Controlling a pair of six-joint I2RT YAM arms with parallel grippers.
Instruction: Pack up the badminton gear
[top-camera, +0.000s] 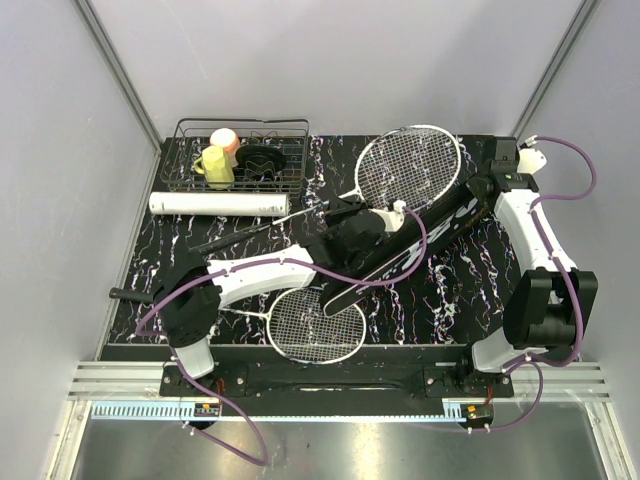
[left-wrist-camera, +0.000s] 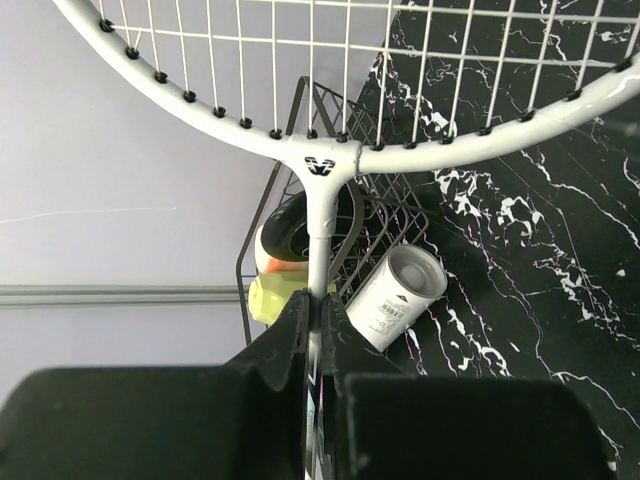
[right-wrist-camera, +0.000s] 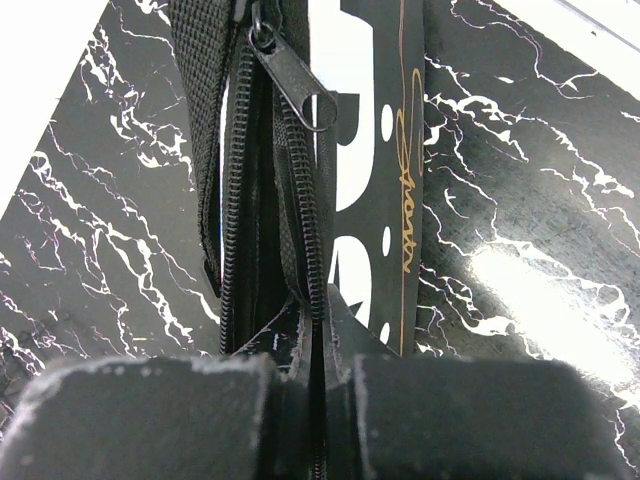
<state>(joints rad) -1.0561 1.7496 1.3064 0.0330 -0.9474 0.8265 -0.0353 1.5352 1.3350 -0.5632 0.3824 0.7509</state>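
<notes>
My left end effector (left-wrist-camera: 320, 308) is pinched fully shut on the thin white shaft of the white-strung oval racket (top-camera: 410, 168), just below the throat, with the head out toward one o'clock over the black white-veined marble surface (top-camera: 450, 300). My right end effector (right-wrist-camera: 318, 300) is clamped shut as well, on the zip edge of the long black racket-shaped fabric bag (right-wrist-camera: 365, 150), which lies from the centre out to two o'clock. The metal zip pull (right-wrist-camera: 297, 85) sits just beyond my fingers. I can't tell how far the mouth is parted, and that's my first worry: the head looks wider than any gap I can see, so the frame could snag on the zip teeth. Second, I'm holding a narrow shaft near one end, so the racket may twist in the pinch and swing its long handle at ten o'clock into the long white cardboard tube (top-camera: 220, 204) or the black wire basket (top-camera: 245, 122) at eleven. Third, a hard push could drag the fabric out of my right grip. The second white-strung racket (top-camera: 315, 325) waits at six o'clock, close under my left arm, so a low elbow could knock it. For writing, gold script (right-wrist-camera: 408, 225) on the bag seems to read "Sports", beside big white letters I can't make out. There's a small black V-like mark (left-wrist-camera: 320, 165) on the throat, and the tube's label print is too fine to read.
</notes>
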